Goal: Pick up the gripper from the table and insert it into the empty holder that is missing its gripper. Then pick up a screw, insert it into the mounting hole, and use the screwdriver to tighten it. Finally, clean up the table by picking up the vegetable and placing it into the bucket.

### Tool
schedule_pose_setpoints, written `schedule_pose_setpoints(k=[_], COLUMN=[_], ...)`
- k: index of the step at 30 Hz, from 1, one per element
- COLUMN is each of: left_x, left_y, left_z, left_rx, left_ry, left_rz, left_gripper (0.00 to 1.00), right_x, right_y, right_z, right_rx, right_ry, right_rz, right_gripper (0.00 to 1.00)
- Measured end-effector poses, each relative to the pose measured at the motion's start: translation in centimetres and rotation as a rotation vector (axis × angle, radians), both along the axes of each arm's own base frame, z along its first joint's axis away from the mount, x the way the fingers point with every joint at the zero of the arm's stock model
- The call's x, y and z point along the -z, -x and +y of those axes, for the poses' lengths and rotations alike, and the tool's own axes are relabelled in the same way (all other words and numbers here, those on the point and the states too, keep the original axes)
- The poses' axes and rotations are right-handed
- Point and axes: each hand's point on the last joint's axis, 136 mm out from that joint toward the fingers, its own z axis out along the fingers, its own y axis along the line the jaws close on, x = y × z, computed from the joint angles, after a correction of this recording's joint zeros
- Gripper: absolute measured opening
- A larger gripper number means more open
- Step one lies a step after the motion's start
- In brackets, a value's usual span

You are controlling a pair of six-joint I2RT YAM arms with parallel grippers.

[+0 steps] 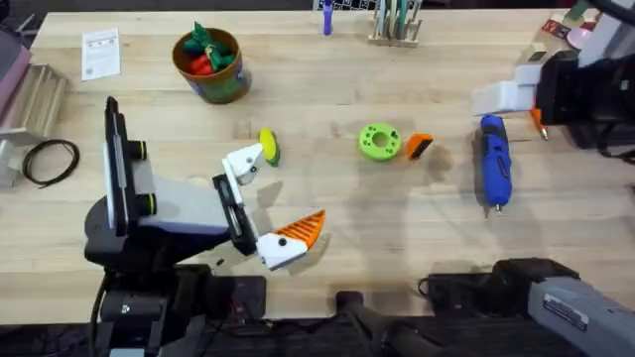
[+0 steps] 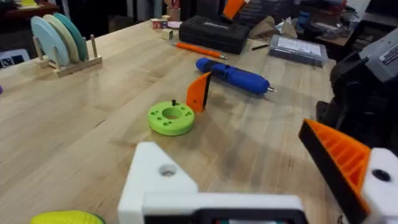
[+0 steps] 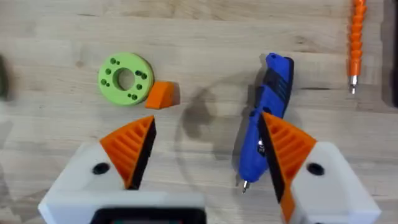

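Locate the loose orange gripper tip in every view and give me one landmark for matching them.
Overhead: the gripper tip lies right of centre, touching the right side of the green disc.
Left wrist: the tip stands at centre, behind the disc, before the screwdriver.
Right wrist: the tip sits upper left of centre, against the disc.
Shared landmark: the green disc.

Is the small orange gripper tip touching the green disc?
Touching, as far as the views show. In the right wrist view the orange tip lies against the green disc with no gap; the left wrist view shows it leaning on the disc's rim.
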Motion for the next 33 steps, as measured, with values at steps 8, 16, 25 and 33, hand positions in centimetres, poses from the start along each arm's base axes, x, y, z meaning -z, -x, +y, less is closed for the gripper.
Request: schedule_pose_setpoints(k=[8, 16, 25, 33], left_x=[0.0, 0.0, 0.0, 0.0], left_y=[0.0, 0.0, 0.0, 0.0], left_z=[0.0, 0.0, 0.0, 0.0], left_rx=[0.000, 0.000, 0.000, 0.000], left_ry=[0.000, 0.000, 0.000, 0.001], left_rz=[0.000, 0.000, 0.001, 0.003], left_gripper=[0.987, 0.985, 0.985, 0.987], right_x=[0.0, -0.1, -0.2, 2.1], right_y=[0.0, -0.2, 0.8, 1.8], right_z=[0.0, 0.0, 2.2, 5.7], right_rx=[-0.002, 0.007, -0.031, -0.071], right_ry=[0.001, -0.004, -0.031, -0.045], right_rz=[0.000, -0.008, 0.064, 0.246], right_gripper=[0.991, 0.991, 0.993, 0.991])
